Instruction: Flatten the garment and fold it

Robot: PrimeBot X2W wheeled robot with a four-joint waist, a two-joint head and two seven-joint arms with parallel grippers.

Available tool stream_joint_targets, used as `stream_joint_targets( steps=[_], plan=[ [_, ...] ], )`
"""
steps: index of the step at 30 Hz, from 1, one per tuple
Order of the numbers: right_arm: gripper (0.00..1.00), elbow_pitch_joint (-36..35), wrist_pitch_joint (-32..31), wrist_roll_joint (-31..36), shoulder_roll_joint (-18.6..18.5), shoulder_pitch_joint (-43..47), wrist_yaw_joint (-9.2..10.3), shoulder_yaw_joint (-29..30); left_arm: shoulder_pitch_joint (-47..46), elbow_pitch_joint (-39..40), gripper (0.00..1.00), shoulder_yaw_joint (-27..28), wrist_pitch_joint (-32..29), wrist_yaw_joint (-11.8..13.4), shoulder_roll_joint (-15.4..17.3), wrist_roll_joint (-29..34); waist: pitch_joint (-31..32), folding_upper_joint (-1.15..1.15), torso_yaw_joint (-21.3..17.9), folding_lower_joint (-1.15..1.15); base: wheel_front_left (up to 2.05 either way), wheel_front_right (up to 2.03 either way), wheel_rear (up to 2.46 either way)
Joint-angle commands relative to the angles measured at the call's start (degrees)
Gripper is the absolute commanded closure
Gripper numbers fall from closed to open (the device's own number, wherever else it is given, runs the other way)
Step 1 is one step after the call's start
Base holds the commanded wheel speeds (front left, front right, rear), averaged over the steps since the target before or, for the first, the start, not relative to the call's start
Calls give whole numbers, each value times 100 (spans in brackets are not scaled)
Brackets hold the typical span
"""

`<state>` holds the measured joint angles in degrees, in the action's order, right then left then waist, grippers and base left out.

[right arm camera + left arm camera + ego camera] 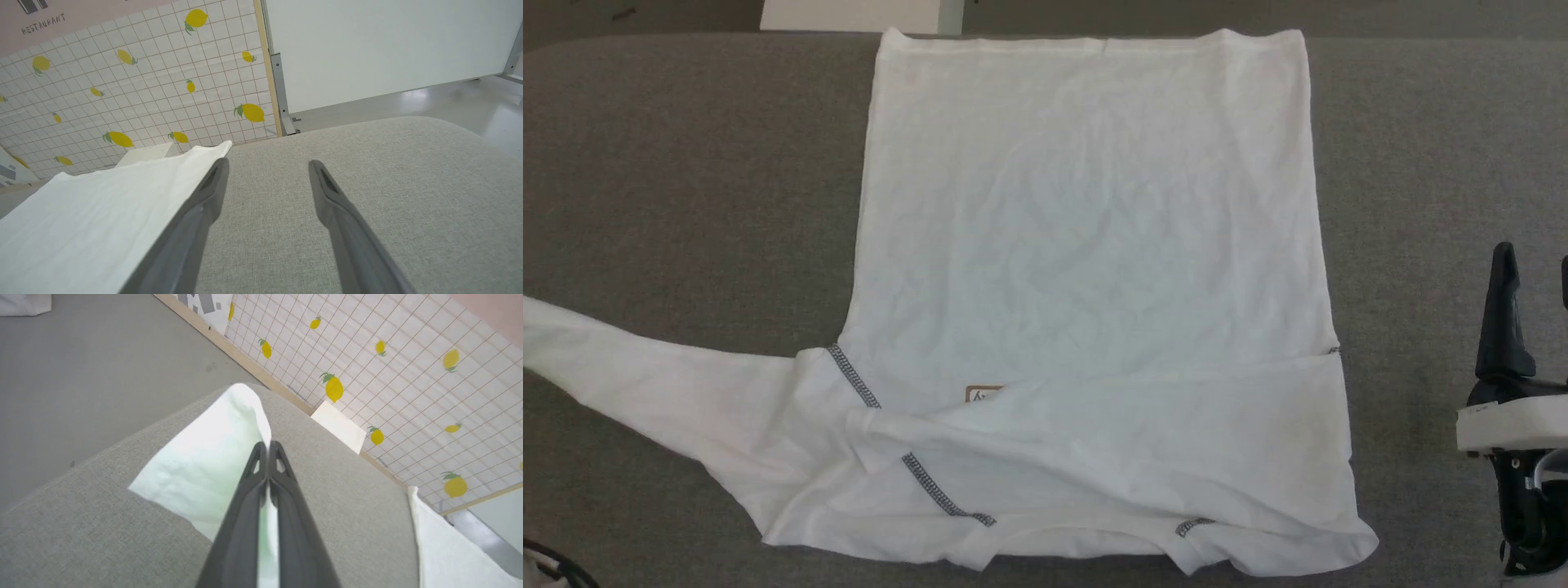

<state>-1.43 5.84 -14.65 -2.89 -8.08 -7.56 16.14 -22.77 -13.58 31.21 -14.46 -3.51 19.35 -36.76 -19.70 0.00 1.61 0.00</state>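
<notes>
step in hand: sleeve fold. the garment [1086, 245] lies flat on the grey bench [686, 163], hem at the far edge, collar nearest the robot. one sleeve is laid across the chest, part-covering the chest patch [982, 394]. the other sleeve [645, 376] runs out to the robot's left, unfolded.

left gripper [267, 447]: fingers clenched on the end of that outstretched sleeve, with white cloth pinched in the slit between them. the arm holds it up above the bench, fingers at a shallow angle to the surface.

right gripper [267, 165]: fingers released, spread wide, grasping nothing. it hovers over bare bench at the garment's right edge, fingers pointing toward the hem end.

next move, as judged: carry the pinched sleeve across the chest onto the folded sleeve, without dragging the body cloth. release once the sleeve lies straight. the hem-to-collar fold is not yet begun.
</notes>
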Motion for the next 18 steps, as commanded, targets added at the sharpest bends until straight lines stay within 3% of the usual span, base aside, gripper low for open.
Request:
stream_joint_targets(
  steps=[1,5,12,18],
  plan=[
    [0,27,59,-38,2,71,8,8,146,285,100,-82,36,-121,-186,-147,409,0,139,0,0,0,0],
    [0,79,53,-43,2,140,8,11,454,1164,100,-338,17,-238,-516,-305,649,0,138,0,0,0,0],
    [0,82,15,-47,2,197,8,-73,392,2601,100,-760,-356,-143,-465,-117,925,0,42,0,0,0,0],
    [0,163,68,-130,2,265,8,-79,450,3430,100,-1757,-1013,-87,-726,27,999,0,-105,0,0,0,0]
  ],
)
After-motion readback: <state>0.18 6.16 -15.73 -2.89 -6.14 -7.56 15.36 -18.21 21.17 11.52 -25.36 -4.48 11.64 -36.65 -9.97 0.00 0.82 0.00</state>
